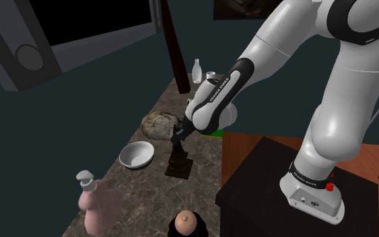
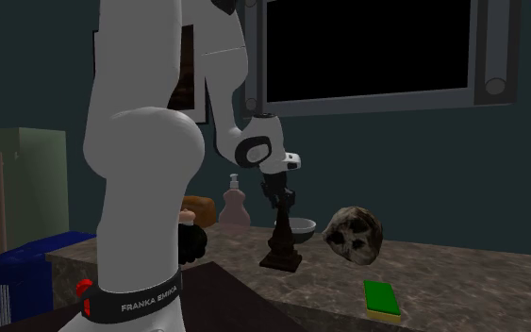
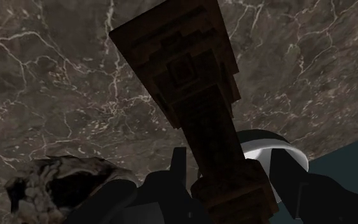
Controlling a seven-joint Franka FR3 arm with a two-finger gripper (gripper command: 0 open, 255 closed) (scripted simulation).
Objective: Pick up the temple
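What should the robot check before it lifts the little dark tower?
1. Gripper at the top of the temple: ok.
2. Temple standing upright on the counter: ok.
3. Temple gripped firmly: cannot tell.
4. Bowl apart from the temple: ok.
5. Rock apart from the temple: ok, though it lies close to the gripper.
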